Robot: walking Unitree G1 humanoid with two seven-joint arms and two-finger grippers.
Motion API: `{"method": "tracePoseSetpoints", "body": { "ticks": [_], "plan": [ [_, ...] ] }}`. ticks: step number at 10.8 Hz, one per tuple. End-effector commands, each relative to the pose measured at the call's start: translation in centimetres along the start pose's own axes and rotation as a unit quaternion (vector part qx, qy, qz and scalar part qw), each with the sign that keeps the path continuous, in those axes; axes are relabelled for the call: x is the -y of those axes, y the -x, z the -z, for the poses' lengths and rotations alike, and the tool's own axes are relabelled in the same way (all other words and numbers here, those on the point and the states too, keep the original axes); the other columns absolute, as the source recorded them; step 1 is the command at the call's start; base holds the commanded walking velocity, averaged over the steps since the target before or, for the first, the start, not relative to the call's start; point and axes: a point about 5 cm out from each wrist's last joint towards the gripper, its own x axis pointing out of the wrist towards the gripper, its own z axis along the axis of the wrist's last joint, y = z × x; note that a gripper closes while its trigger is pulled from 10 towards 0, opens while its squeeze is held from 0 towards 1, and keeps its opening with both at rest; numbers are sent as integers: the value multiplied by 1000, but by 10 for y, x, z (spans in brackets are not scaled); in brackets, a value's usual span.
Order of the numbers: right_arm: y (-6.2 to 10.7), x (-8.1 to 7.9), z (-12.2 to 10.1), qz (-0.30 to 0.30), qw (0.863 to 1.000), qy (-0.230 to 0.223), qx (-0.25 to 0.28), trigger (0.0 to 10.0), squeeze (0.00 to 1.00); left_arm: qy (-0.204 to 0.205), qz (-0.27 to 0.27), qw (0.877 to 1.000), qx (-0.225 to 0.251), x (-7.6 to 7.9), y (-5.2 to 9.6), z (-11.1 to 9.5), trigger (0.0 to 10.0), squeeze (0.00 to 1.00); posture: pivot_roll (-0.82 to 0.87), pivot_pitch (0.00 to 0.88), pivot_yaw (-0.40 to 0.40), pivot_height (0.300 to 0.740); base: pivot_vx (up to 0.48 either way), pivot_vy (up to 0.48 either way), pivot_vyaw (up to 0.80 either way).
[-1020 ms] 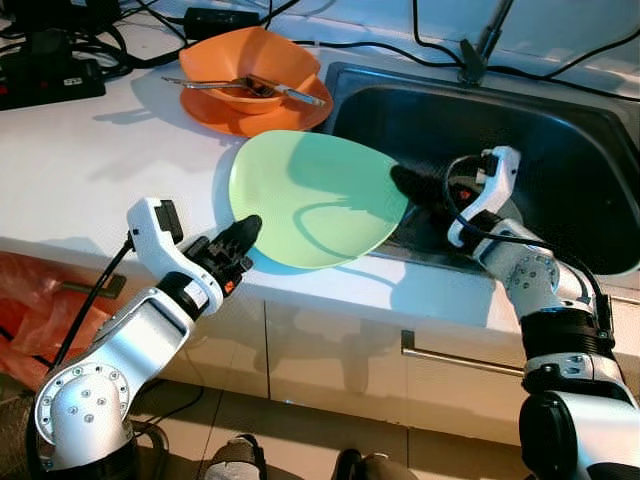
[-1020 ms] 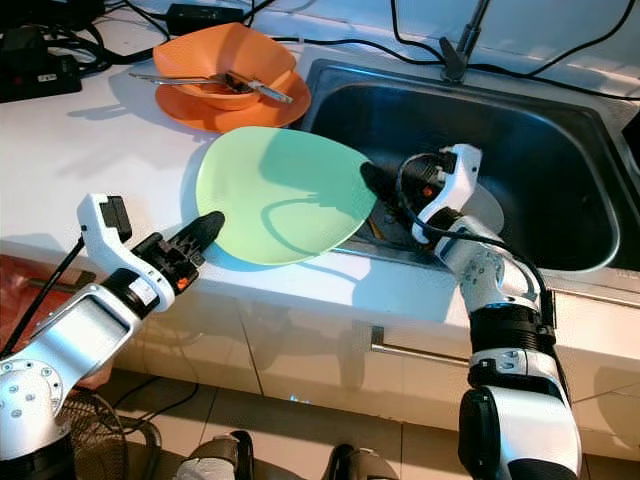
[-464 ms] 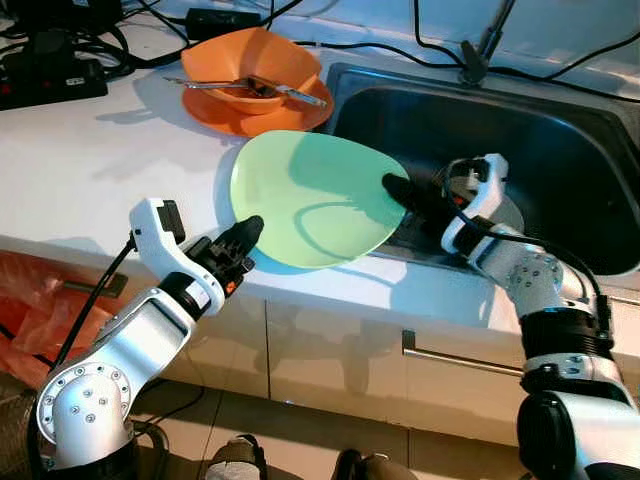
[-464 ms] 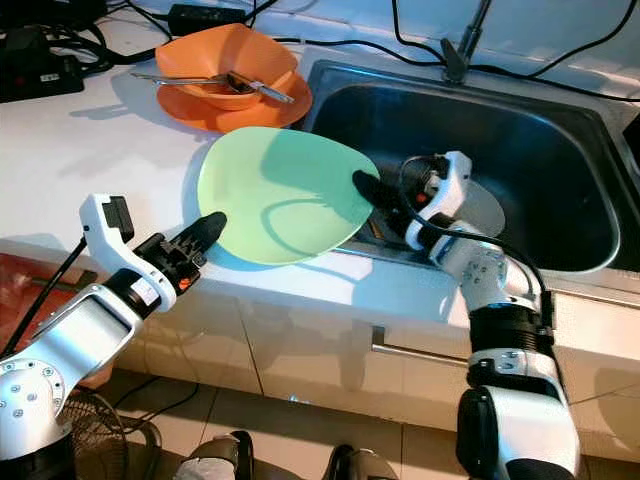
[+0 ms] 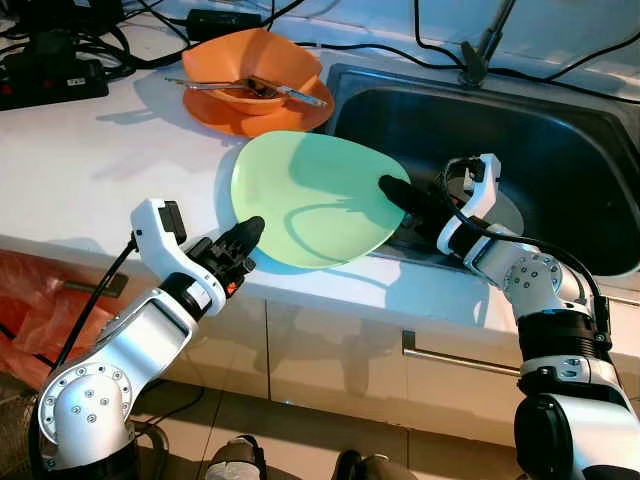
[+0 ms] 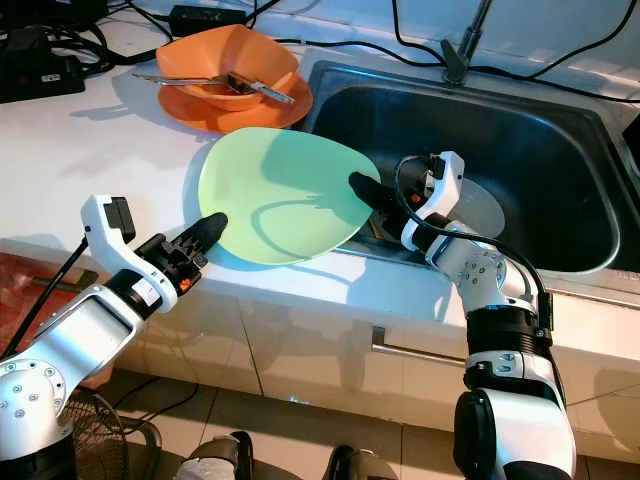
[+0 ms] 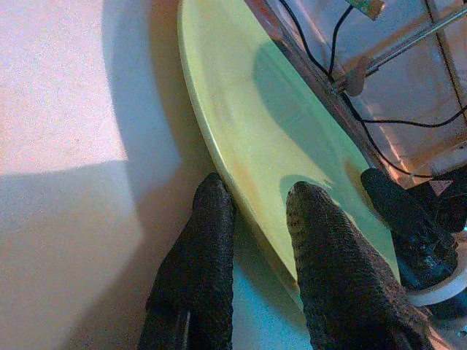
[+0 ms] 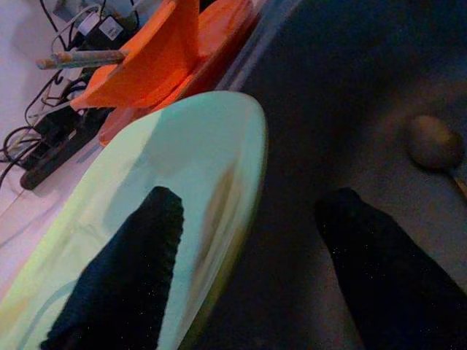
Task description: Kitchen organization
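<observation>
the green plate [image 5: 312, 198] lies tilted across the left lip of the sink [image 5: 560, 150], one edge on the white counter [image 5: 80, 160] and the other overhanging the basin, so both arms can get at its rim. the left gripper [image 5: 243, 240] sits at the plate's edge farthest from the sink, fingers narrowly parted with the rim between them, one finger under and one over, apparently steadying or about to pinch it. the right gripper [image 5: 400, 192] reaches from inside the sink to the opposite edge, spread wide, one finger lying on the plate's face and the other off over the basin; it looks set to close on that rim, not yet gripping.

behind the plate, beside the sink's far corner, an orange bowl [image 5: 252, 62] with cutlery [image 5: 245, 85] sits on an orange plate.

the left wrist view shows the rim actually threaded between the left fingers [image 7: 197, 255], which the head views leave unclear. the right wrist view shows the gap between the right fingers [image 8: 117, 277] and a small round object [image 8: 433, 141] on the sink floor.
</observation>
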Motion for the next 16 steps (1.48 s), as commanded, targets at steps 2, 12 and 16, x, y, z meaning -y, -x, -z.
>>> {"method": "tracePoseSetpoints", "body": {
  "ticks": [2, 12, 16],
  "plan": [
    [3, -1, -2, -1, 1000, 3, 2, 0, 0, 6, -21, 999, -29, -9, 0, 12, 10000, 0, 134, 169, -97, 740, 0, 0, 0],
    [8, 6, -14, 14, 999, -8, 32, 0, 0, 7, -22, 999, -26, -8, 0, 12, 10000, 0, 132, 169, -98, 740, 0, 0, 0],
    [14, 14, -22, 36, 998, -16, 47, 0, 0, 8, -22, 999, -26, -9, -1, 11, 10000, 0, 131, 167, -95, 740, 0, 0, 0]
  ]
}}
